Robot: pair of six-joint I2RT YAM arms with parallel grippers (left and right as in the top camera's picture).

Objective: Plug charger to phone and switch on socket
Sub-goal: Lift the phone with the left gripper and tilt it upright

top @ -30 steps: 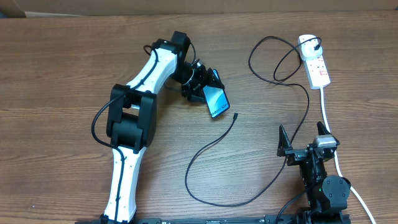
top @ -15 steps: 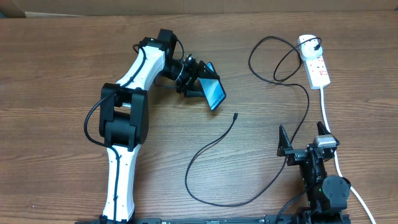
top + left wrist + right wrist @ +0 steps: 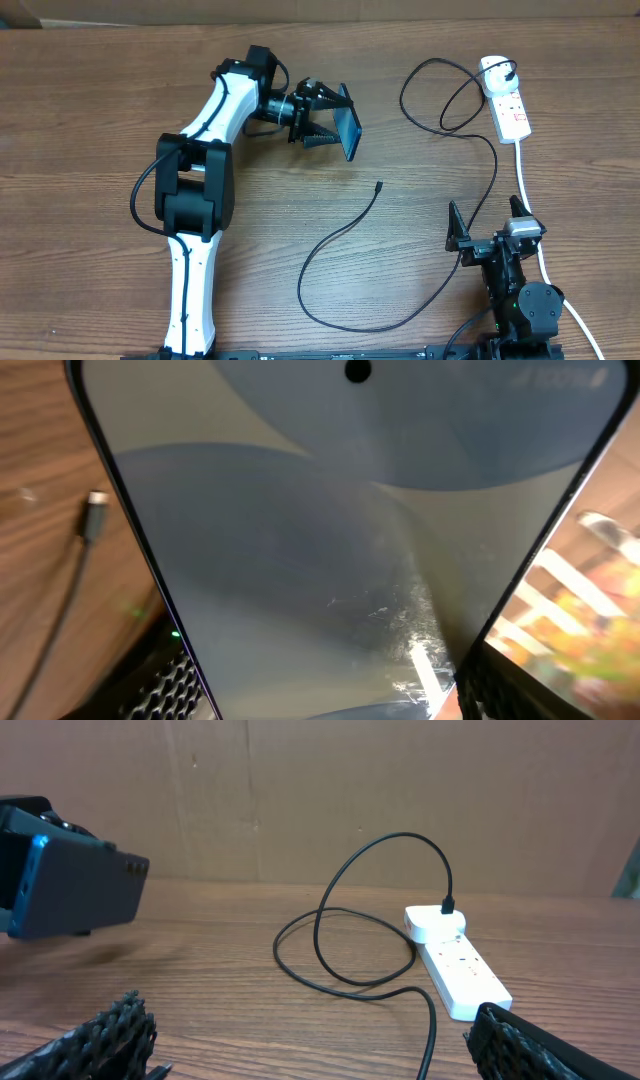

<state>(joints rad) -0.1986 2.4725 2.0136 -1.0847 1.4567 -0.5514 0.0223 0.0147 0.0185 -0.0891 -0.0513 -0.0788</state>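
Brown table (image 3: 100, 100) with fine, streaky wood grain. The left end effector (image 3: 335, 116) is black, on a white arm (image 3: 225, 110) with black joints. The phone (image 3: 349, 122) in that end effector has a dark navy back and a bright blue edge; close up, its screen shows soft curved bands of grey-blue and pale grey. Near the black right end effector (image 3: 483, 215) loops the thin black charger (image 3: 340, 235). Beyond that end effector, the white socket (image 3: 505, 100) bears red marks and trails a white cord (image 3: 530, 190).

phone (image 3: 330, 560): cropped top, bottom, text blurred, perhaps illegible | white cord (image 3: 522, 175): leaves frame
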